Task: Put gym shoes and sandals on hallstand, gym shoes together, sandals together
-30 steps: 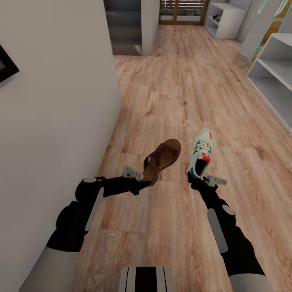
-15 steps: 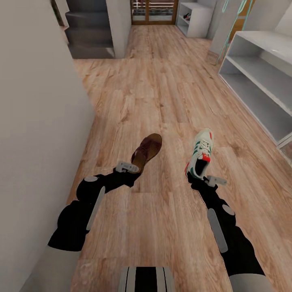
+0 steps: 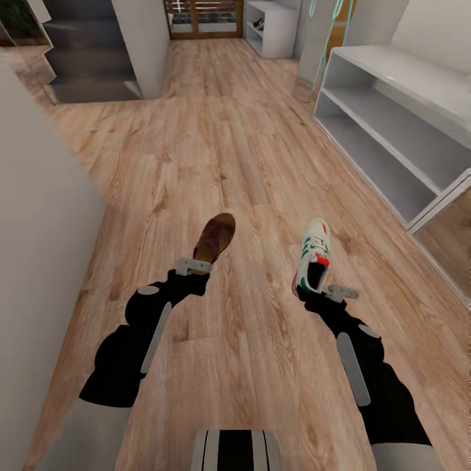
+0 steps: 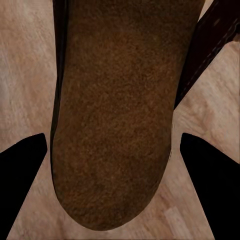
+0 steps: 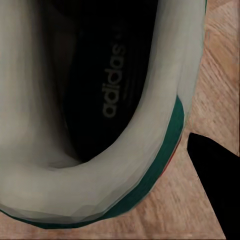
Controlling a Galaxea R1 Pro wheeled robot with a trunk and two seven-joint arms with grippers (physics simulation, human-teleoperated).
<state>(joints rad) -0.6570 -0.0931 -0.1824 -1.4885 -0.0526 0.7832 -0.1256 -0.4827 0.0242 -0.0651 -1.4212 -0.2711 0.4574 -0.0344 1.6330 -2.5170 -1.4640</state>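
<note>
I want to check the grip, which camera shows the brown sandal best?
The head view: the whole sandal shows, held at its heel by the left gripper above the floor. The left wrist view shows its sole close up.

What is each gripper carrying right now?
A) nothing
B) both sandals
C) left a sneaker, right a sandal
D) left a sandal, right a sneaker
D: the left gripper holds the brown sandal, and the right gripper holds the white sneaker.
</note>
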